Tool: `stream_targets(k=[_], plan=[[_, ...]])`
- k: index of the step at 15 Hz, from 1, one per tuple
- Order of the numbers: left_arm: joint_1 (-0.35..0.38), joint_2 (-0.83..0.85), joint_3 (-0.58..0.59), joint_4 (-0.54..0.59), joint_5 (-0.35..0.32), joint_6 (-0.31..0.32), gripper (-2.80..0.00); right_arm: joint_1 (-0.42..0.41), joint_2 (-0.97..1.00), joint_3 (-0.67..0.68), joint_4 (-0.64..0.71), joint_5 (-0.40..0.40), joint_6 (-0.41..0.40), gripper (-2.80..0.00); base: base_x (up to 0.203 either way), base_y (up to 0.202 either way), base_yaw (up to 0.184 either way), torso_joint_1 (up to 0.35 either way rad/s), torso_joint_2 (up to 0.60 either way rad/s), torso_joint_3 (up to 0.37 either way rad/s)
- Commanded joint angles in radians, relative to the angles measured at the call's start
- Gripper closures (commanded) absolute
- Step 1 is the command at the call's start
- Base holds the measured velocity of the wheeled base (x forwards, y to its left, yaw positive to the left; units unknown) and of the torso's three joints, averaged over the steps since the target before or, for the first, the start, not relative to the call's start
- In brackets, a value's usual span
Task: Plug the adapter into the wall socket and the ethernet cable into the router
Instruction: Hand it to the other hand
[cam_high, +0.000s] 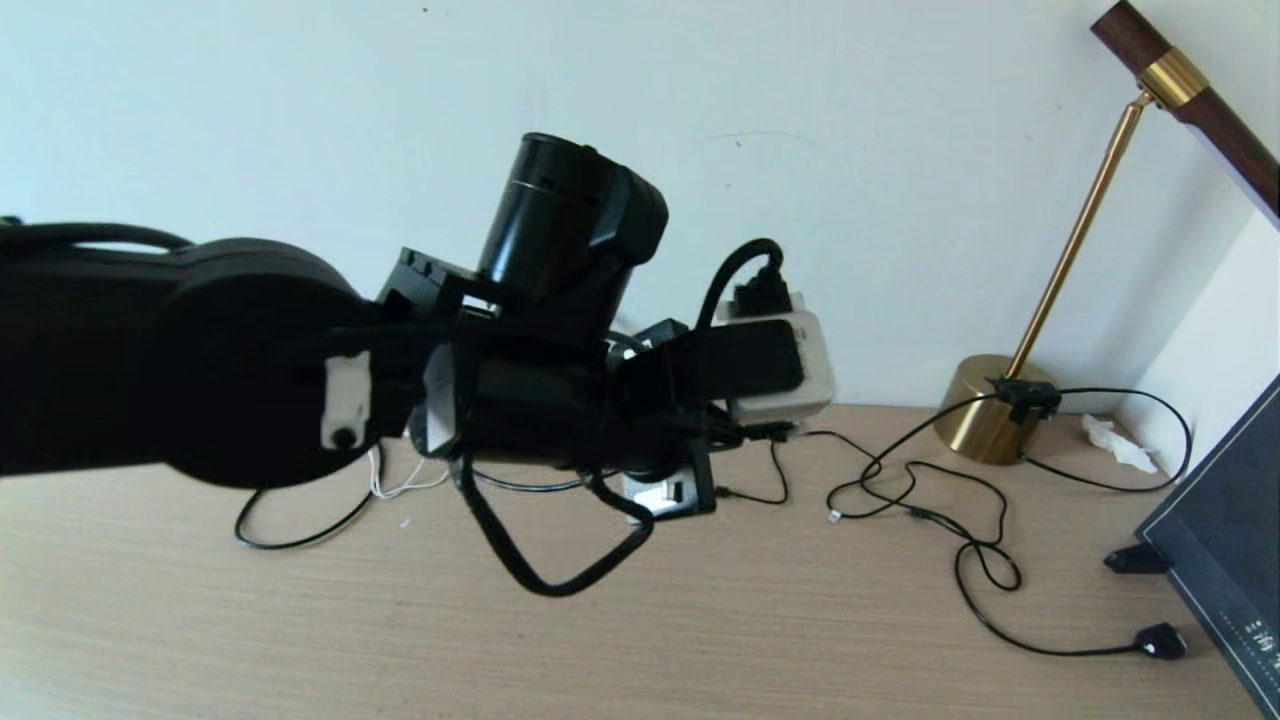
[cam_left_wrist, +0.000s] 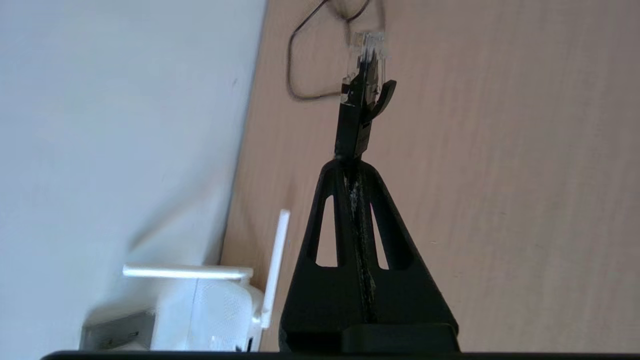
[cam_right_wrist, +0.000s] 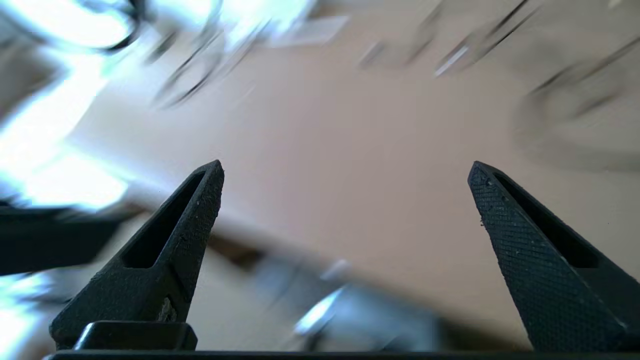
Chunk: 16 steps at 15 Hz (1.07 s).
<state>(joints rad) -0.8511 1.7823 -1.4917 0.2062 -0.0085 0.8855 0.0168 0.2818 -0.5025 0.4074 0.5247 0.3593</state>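
My left gripper (cam_left_wrist: 350, 162) is shut on the ethernet cable's plug (cam_left_wrist: 356, 115), and the plug's clear tip (cam_left_wrist: 367, 50) sticks out past the fingertips above the wooden table. The router (cam_left_wrist: 200, 310), white with slim antennas (cam_left_wrist: 276, 265), stands against the wall beside the gripper's base. In the head view the left arm (cam_high: 250, 360) crosses the scene and hides most of a white rounded box (cam_high: 805, 400). A thick black cable (cam_high: 545, 585) loops under the arm. My right gripper (cam_right_wrist: 345, 172) is open over the table, holding nothing. A thin white cord (cam_high: 400, 485) shows; the adapter and wall socket are hidden.
A brass lamp (cam_high: 995, 410) stands at the back right. Thin black USB cables (cam_high: 960, 530) trail across the table (cam_high: 300, 640). A dark panel (cam_high: 1220, 540) leans at the right edge, and a crumpled tissue (cam_high: 1115, 440) lies near the wall.
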Motion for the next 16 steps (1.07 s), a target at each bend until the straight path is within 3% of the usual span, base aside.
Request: stream_targets(k=[1,5,6,10,12,15,16], plan=[[-0.045,-0.047,0.026,-0.010,0.005,0.007,0.00,0.002,0.175,-0.044,0.023,0.101,0.021,-2.80,0.000,0.000,0.000,0.000,0.00,0.000],[-0.107,-0.070,0.023,-0.014,0.024,0.009,0.00,0.003,0.420,-0.136,-0.045,0.169,0.131,-2.80,0.000,0.000,0.000,0.000,0.00,0.000],[-0.114,-0.083,0.028,-0.013,0.029,0.009,0.00,0.003,0.459,-0.144,-0.102,0.177,0.146,0.00,0.000,0.000,0.000,0.000,0.00,0.000],[-0.126,-0.118,0.047,-0.014,0.040,0.010,0.00,0.004,0.593,-0.194,-0.164,0.211,0.178,0.00,0.000,0.000,0.000,0.000,0.00,0.000],[-0.159,-0.115,0.044,-0.016,0.080,0.010,0.00,0.015,0.694,-0.251,-0.170,0.220,0.182,0.00,0.000,0.000,0.000,0.000,0.00,0.000],[-0.195,-0.091,0.020,-0.017,0.093,0.009,0.00,0.122,0.817,-0.350,-0.176,0.223,0.202,0.00,0.000,0.000,0.000,0.000,0.00,0.000],[-0.197,-0.079,0.014,-0.017,0.093,0.009,0.00,0.144,0.846,-0.368,-0.197,0.221,0.217,-1.39,0.000,0.000,0.000,0.000,0.00,0.000]])
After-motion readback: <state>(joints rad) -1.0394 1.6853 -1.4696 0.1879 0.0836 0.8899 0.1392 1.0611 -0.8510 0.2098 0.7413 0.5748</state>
